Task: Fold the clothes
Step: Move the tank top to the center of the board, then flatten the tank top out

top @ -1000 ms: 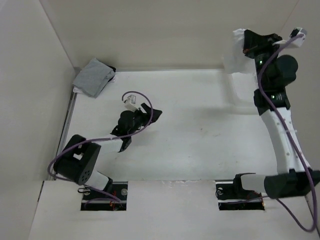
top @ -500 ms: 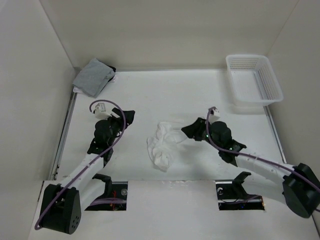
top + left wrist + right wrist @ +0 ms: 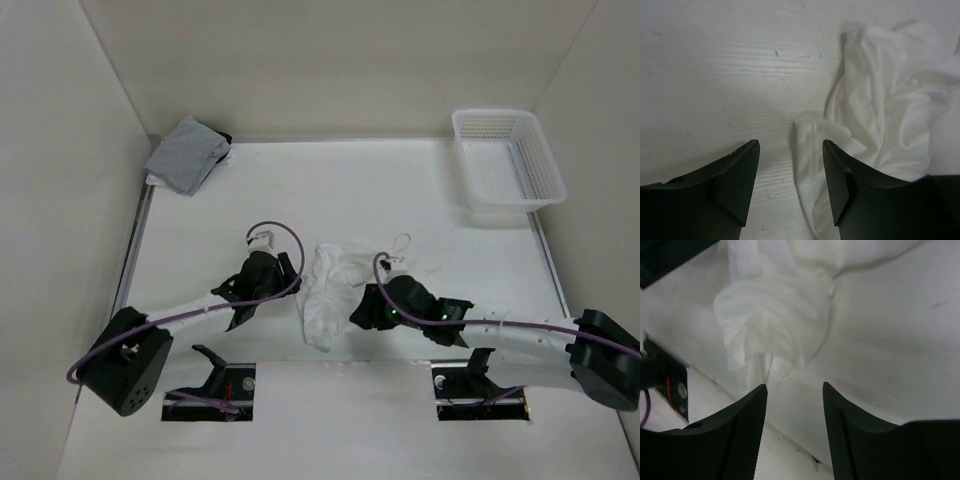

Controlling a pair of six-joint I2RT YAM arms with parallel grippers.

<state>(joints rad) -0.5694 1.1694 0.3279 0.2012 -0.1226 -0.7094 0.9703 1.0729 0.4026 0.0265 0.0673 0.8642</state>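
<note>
Both arms are closing in on the white camisole [image 3: 328,285], which is now lying crumpled on the table [image 3: 420,200] at lower centre of the overhead view. It is well apart from the basket [image 3: 505,160] at upper right, where the right arm was holding it aloft a second ago. The left gripper [image 3: 288,272] is nosing at its left edge and the right gripper [image 3: 362,312] at its right edge, both with jaws standing wide and gripping nothing. Folding is probably only beginning, since the cloth is still needing to be spread flat.

White cami [image 3: 322,290] crumpled near table's [image 3: 200,220] near edge, mid, L gripper [image 3: 291,270] just left, R gripper [image 3: 358,312] just right, grey garment [image 3: 187,154] far-left corner, basket [image 3: 505,165] far-right corner
</note>
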